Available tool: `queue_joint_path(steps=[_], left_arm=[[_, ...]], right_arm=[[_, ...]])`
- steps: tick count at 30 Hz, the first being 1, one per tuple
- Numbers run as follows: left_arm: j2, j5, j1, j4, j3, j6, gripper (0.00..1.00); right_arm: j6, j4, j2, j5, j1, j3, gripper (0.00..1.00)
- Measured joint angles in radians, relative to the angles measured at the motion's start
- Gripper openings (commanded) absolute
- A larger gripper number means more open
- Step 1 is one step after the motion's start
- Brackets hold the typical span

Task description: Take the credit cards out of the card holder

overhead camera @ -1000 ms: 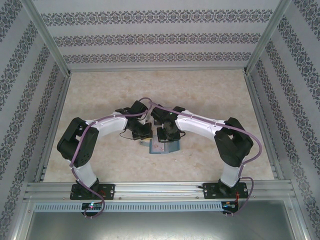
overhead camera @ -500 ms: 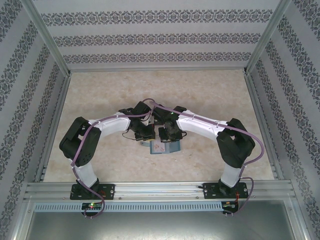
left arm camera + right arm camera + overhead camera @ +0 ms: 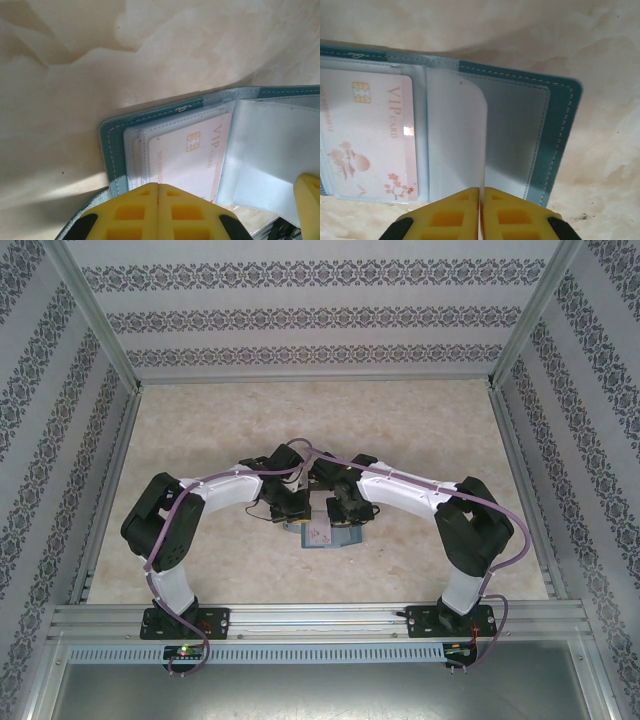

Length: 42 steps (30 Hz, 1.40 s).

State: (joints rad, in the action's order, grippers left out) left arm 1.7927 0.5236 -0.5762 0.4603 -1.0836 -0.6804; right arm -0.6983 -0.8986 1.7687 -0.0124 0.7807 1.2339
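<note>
The card holder (image 3: pixel 325 532) lies open at the centre of the table (image 3: pixel 420 430), with a pink VIP card (image 3: pixel 370 140) seated in a clear pocket on its left half. The left gripper (image 3: pixel 158 200) has its jaws pressed together over an edge of that half. The right gripper (image 3: pixel 482 200) appears to pinch a clear sleeve leaf (image 3: pixel 455 135), not a card. Pulling this leaf could drag the holder or tear the sleeve without freeing the card.
</note>
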Motion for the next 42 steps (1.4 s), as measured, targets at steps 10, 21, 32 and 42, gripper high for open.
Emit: queue_joint_path(steps=[10, 21, 32, 42], left_arm=[[0.0, 0.0, 0.0, 0.001, 0.0, 0.0, 0.0], [0.0, 0.0, 0.0, 0.003, 0.0, 0.0, 0.0], [0.0, -0.001, 0.0, 0.004, -0.001, 0.0, 0.0], [0.0, 0.0, -0.001, 0.004, -0.005, 0.0, 0.0]], right_arm=[[0.025, -0.029, 0.022, -0.056, -0.002, 0.0, 0.32], [0.026, 0.002, 0.021, -0.037, -0.062, -0.074, 0.34], [0.025, 0.089, -0.006, 0.062, -0.085, -0.116, 0.18], [0.033, 0.076, -0.008, 0.053, -0.085, -0.111, 0.23]])
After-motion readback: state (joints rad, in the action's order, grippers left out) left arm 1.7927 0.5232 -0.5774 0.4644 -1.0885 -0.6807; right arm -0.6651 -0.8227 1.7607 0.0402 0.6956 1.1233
